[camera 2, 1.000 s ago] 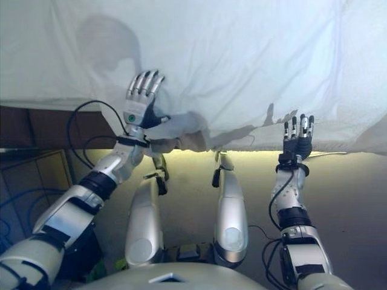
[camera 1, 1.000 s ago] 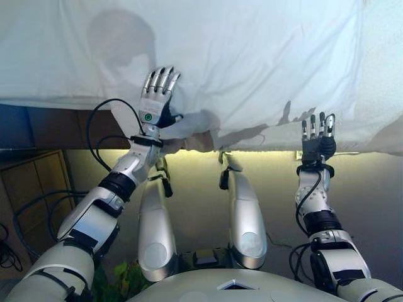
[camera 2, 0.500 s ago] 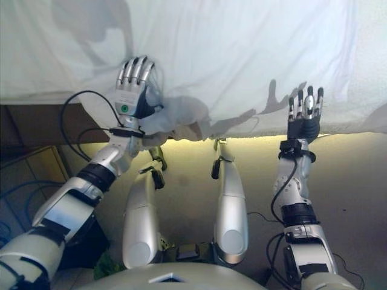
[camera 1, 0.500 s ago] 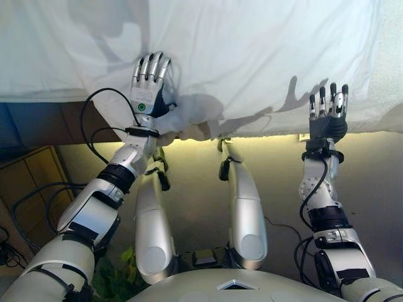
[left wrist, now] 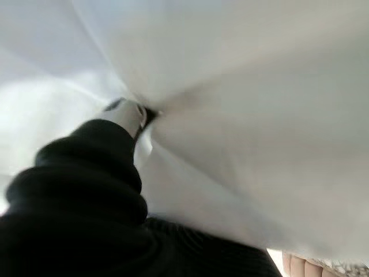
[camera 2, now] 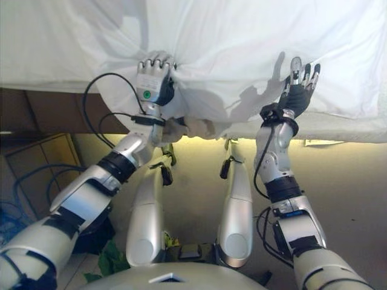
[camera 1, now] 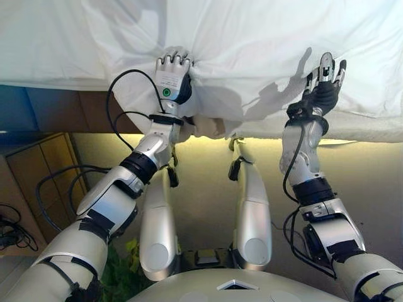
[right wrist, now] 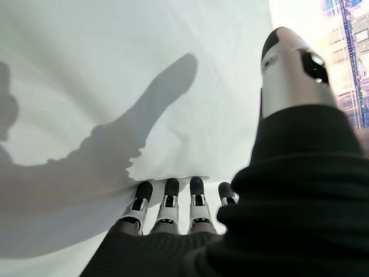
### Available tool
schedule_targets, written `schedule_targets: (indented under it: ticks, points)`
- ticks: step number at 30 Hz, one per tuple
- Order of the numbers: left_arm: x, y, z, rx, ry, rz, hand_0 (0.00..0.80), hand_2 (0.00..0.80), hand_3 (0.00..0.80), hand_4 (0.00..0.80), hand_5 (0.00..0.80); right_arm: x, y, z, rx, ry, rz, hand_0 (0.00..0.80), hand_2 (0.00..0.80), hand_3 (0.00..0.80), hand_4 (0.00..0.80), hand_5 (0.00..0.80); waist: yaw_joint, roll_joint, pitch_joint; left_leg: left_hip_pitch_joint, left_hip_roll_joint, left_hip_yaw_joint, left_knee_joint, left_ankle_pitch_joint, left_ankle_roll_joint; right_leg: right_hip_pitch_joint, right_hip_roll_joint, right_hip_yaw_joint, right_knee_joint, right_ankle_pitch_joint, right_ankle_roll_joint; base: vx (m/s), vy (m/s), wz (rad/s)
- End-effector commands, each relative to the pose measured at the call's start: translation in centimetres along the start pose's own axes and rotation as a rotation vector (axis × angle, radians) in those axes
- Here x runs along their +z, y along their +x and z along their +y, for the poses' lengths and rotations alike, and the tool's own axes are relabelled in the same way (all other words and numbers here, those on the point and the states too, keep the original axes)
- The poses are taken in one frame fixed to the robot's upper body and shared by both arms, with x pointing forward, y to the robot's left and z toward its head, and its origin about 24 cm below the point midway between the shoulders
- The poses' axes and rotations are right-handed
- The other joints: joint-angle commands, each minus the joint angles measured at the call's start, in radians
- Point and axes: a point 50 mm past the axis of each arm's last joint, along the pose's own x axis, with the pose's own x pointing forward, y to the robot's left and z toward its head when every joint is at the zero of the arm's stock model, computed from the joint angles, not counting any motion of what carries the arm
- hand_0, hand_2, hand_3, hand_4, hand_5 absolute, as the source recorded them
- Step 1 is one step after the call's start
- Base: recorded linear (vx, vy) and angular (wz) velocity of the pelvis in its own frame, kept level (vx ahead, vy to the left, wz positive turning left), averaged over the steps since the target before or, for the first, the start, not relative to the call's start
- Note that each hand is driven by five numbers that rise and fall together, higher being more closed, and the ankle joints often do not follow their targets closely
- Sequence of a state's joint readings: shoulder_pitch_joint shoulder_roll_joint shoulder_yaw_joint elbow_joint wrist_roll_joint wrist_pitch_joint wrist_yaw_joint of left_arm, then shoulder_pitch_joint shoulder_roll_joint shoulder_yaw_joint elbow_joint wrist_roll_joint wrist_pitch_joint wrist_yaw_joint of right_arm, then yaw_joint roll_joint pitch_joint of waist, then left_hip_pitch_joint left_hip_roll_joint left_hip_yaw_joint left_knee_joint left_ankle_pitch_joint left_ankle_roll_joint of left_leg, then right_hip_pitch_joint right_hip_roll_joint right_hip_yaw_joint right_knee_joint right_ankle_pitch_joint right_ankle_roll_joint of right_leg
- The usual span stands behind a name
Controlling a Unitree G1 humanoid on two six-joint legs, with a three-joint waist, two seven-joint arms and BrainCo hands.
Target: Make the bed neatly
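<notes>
A white sheet (camera 1: 252, 38) covers the bed across the top of both eye views and hangs over its near edge. My left hand (camera 1: 171, 78) is on the sheet near that edge, fingers curled into the cloth, with folds fanning out from it. In the left wrist view a fingertip (left wrist: 124, 112) sits in bunched sheet (left wrist: 242, 115). My right hand (camera 1: 322, 88) is further right, open, with straight fingers against the sheet by the edge. The right wrist view shows its fingers (right wrist: 167, 205) straight and its thumb (right wrist: 288, 63) apart over smooth sheet (right wrist: 115, 69).
The bed's dark side panel (camera 1: 44, 110) runs along the left below the sheet. A wooden cabinet (camera 1: 31, 182) stands on the floor at the lower left, with green leaves (camera 1: 123, 270) beside it. The textured mattress edge (camera 1: 378, 129) shows at the right.
My left hand's fingers have curled shut on the sheet and bunched it. My right hand has moved forward onto the sheet. The camera view has also shifted.
</notes>
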State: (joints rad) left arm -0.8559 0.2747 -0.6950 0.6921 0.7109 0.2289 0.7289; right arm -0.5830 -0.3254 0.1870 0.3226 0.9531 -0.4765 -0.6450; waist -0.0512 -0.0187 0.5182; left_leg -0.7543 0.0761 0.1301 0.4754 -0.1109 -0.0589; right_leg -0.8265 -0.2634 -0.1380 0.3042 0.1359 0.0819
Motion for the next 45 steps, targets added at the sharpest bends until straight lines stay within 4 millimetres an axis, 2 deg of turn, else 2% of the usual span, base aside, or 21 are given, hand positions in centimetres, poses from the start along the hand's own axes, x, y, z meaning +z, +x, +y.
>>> schedule_targets:
  ticks: [1, 3, 4, 5, 8, 9, 12, 20, 29, 33, 39, 43, 45]
  points:
    - [2.2, -2.5, -2.5, -0.151, -0.091, -0.016, 0.8, 0.8, 0.8, 0.8, 0.8, 2.2, -0.1, 1.8, 0.091, -0.009, -0.129, 0.0, 0.0, 0.0, 0.0, 0.0, -0.001, 0.08, 0.002, -0.046, -0.016, -0.059, -0.069, 0.147, 0.016, 0.04, -0.043, -0.012, 0.127, -0.102, 0.096, 0.026, 0.006, 0.04]
    - [2.1, -2.5, -2.5, -0.154, -0.124, 0.003, 0.8, 0.8, 0.8, 0.8, 0.8, 2.1, -0.3, 2.1, 0.087, -0.009, -0.129, 0.0, 0.0, 0.0, 0.0, 0.0, 0.005, 0.082, 0.002, -0.033, -0.019, -0.066, -0.067, 0.143, 0.018, 0.055, -0.049, -0.017, 0.132, -0.106, 0.095, -0.031, 0.002, 0.0]
    - [2.0, -2.3, -2.4, -0.149, -0.135, 0.008, 0.8, 0.8, 0.8, 0.8, 0.8, 2.1, -0.4, 2.3, 0.087, -0.004, -0.134, 0.0, 0.0, 0.0, 0.0, 0.0, 0.008, 0.082, 0.002, -0.049, -0.022, -0.064, -0.071, 0.169, 0.026, 0.043, -0.055, -0.028, 0.126, -0.08, 0.083, 0.0, 0.0, 0.0]
    - [1.9, -2.7, -2.7, -0.162, -0.146, 0.017, 0.8, 0.8, 0.8, 0.8, 0.8, 1.8, -0.5, 2.0, 0.078, -0.006, -0.128, 0.0, 0.0, 0.0, 0.0, 0.0, 0.012, 0.082, 0.002, -0.02, -0.022, -0.073, -0.063, 0.138, 0.019, 0.071, -0.055, -0.022, 0.138, -0.108, 0.094, 0.014, -0.03, 0.05]
    - [1.3, -3.2, -3.1, -0.19, -0.16, 0.04, 0.8, 0.8, 0.8, 0.8, 0.8, 1.4, -0.8, 1.8, 0.061, -0.002, -0.126, 0.0, 0.0, 0.0, 0.0, 0.0, 0.023, 0.08, 0.002, 0.015, -0.028, -0.083, -0.068, 0.136, 0.018, 0.116, -0.061, -0.036, 0.134, -0.108, 0.093, 0.023, -0.039, 0.07]
    - [1.1, -3.3, -3.2, -0.199, -0.156, 0.046, 0.8, 0.8, 0.8, 0.8, 0.8, 1.3, -0.9, 1.8, 0.057, 0.003, -0.129, 0.0, 0.0, 0.0, 0.0, 0.0, 0.026, 0.078, 0.002, 0.011, -0.031, -0.082, -0.076, 0.161, 0.024, 0.117, -0.067, -0.05, 0.123, -0.084, 0.082, -0.05, -0.017, 0.05]
    - [0.0, -4.2, -3.9, -0.242, -0.173, 0.1, 0.8, 0.8, 0.8, 0.8, 0.8, 0.9, -1.0, 1.6, 0.033, 0.0, -0.119, 0.0, 0.0, 0.0, 0.0, 0.0, 0.035, 0.077, 0.002, 0.064, -0.036, -0.089, -0.09, 0.16, 0.02, 0.184, -0.073, -0.066, 0.107, -0.084, 0.081, 0.008, -0.005, 0.05]
    - [-3.0, -7.1, -5.4, -0.317, -0.234, 0.237, 0.8, 0.8, 0.8, 0.8, 0.8, -0.2, -1.1, -0.7, -0.05, -0.048, -0.104, 0.0, 0.0, 0.0, 0.0, 0.0, 0.067, 0.085, 0.002, 0.213, -0.029, -0.112, -0.129, 0.147, 0.012, 0.365, -0.085, -0.112, 0.058, -0.094, 0.079, 0.045, 0.004, 0.08]
    - [-5.9, -11.2, -6.5, -0.397, -0.227, 0.317, 0.8, 0.8, 0.8, 0.8, 0.8, -0.2, -1.4, -3.8, -0.105, -0.038, -0.132, 0.0, 0.0, 0.0, 0.0, 0.0, 0.105, 0.074, -0.081, 0.322, -0.026, -0.137, -0.189, 0.135, 0.005, 0.506, -0.069, -0.161, -0.025, -0.098, 0.076, 0.029, -0.011, 0.09]
    - [-8.1, -14.5, -7.1, -0.476, -0.213, 0.404, 0.8, 0.8, 0.8, 0.8, 0.8, -0.2, -1.4, -6.4, -0.128, -0.085, -0.105, 0.0, 0.0, 0.0, 0.0, 0.0, 0.117, 0.072, -0.142, 0.392, -0.022, -0.141, -0.223, 0.124, 0.004, 0.581, -0.063, -0.172, -0.065, -0.104, 0.071, 0.096, 0.043, 0.05]
    - [-11.2, -20.8, -7.1, -0.584, -0.19, 0.552, 0.8, 0.8, 0.8, 0.8, 0.8, -0.8, -2.4, -11.0, -0.16, -0.142, -0.026, 0.0, 0.0, 0.0, 0.0, 0.0, 0.129, 0.081, -0.233, 0.507, -0.007, -0.124, -0.294, 0.123, -0.002, 0.701, -0.045, -0.185, -0.131, -0.118, 0.071, 0.129, 0.068, 0.01]
    - [-12.5, -24.1, -6.7, -0.622, -0.198, 0.624, 0.8, 0.8, 0.8, 0.8, 0.8, -0.9, -3.3, -13.4, -0.171, -0.166, 0.005, 0.0, 0.0, 0.0, 0.0, 0.0, 0.136, 0.086, -0.292, 0.563, -0.01, -0.121, -0.346, 0.13, -0.001, 0.753, -0.037, -0.186, -0.168, -0.121, 0.075, 0.107, 0.055, 0.01]
    - [-12.9, -25.1, -6.4, -0.633, -0.207, 0.649, 0.8, 0.8, 0.8, 0.8, 0.8, -1.0, -3.7, -14.5, -0.179, -0.178, 0.021, 0.0, 0.0, 0.0, 0.0, 0.0, 0.138, 0.088, -0.314, 0.582, -0.009, -0.119, -0.355, 0.129, -0.001, 0.765, -0.036, -0.187, -0.171, -0.124, 0.077, 0.112, 0.035, -0.03]
